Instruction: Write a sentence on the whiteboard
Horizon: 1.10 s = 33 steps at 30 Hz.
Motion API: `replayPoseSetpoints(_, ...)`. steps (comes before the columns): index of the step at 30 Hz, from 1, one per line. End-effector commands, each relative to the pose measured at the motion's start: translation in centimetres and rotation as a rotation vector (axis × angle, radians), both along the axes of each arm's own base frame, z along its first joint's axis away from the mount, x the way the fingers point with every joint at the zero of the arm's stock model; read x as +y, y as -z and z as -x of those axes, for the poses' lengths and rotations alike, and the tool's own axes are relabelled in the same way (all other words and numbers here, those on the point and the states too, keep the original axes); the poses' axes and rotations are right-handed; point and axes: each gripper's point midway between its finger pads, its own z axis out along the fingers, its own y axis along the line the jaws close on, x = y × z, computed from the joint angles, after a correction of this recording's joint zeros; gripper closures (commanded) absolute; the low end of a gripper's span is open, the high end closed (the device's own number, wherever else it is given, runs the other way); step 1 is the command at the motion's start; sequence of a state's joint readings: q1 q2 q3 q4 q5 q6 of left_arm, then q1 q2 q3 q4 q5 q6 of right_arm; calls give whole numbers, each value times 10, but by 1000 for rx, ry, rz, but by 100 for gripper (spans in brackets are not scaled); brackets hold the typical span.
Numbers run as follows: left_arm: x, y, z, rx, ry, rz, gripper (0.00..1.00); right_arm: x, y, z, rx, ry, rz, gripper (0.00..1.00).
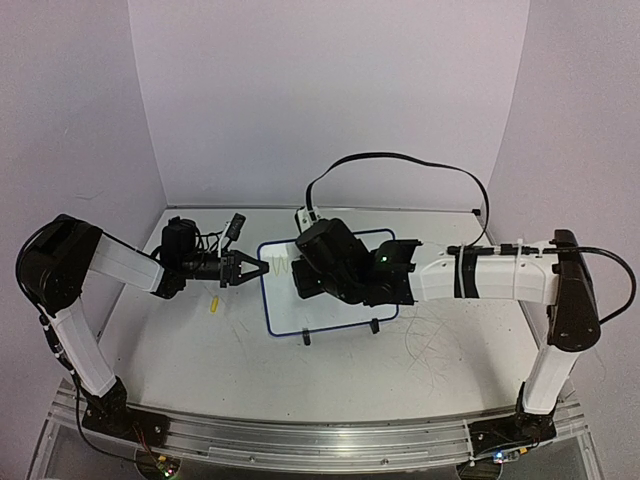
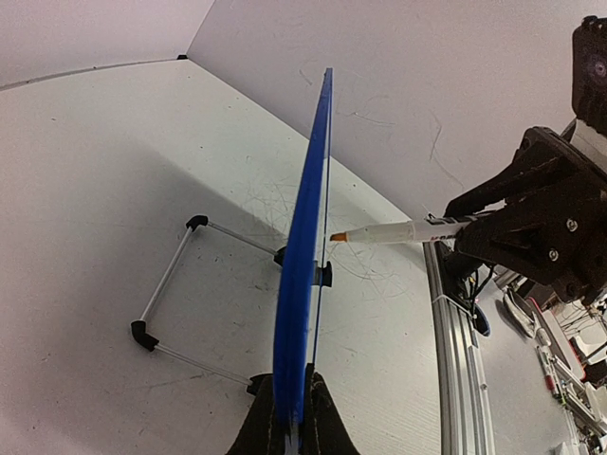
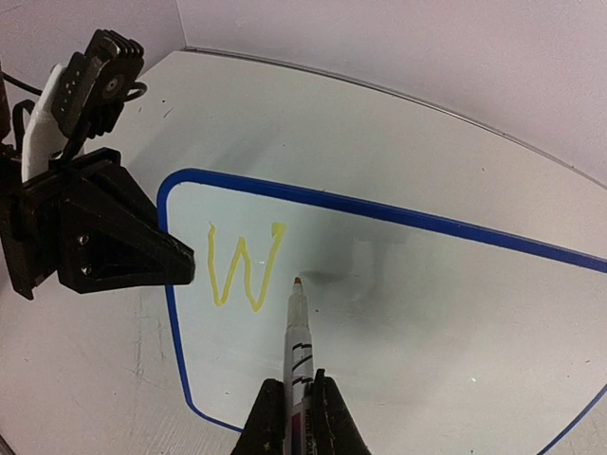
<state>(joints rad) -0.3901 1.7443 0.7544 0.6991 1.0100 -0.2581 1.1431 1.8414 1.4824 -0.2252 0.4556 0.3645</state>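
Note:
The whiteboard (image 1: 300, 315) stands tilted on its two black feet mid-table, its frame blue. My left gripper (image 1: 262, 268) is shut on its left edge; in the left wrist view the whiteboard (image 2: 303, 265) shows edge-on between that gripper's (image 2: 287, 372) jaws. My right gripper (image 3: 297, 381) is shut on a white marker (image 3: 298, 332). The marker's orange-yellow tip (image 3: 298, 281) sits at the whiteboard's (image 3: 398, 322) face, just right of a yellow "W" (image 3: 245, 270), the only part of the sentence showing. I cannot tell whether the tip touches. From above, the writing shows just left of the right gripper (image 1: 300, 275).
A small yellow cap (image 1: 214, 305) lies on the table left of the board. The board's wire stand (image 2: 171, 284) juts out behind it. A black cable (image 1: 400, 160) loops above the right arm. A metal rail (image 1: 300, 440) runs along the near edge, and walls close in the back and sides.

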Motion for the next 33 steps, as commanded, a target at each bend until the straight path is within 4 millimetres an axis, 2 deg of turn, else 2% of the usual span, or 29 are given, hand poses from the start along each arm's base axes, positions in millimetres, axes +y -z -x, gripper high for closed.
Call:
replayPoseSetpoints(1,7,14,-7,-7,-56,-48,100,6,-16,-7,-23,17,-42,100)
replayPoseSetpoints(10,7,15,-7,-7,-55,-48,100,1,-11,-9,-18,43,-23,100)
replayPoseSetpoints(21,7,14,-7,-8,-55,-48,100,7,-12,-14,-29,39,-5,100)
replayPoseSetpoints(33,7,15,-7,-5,-54,-49,100,12,-3,-10,3,14,-3,100)
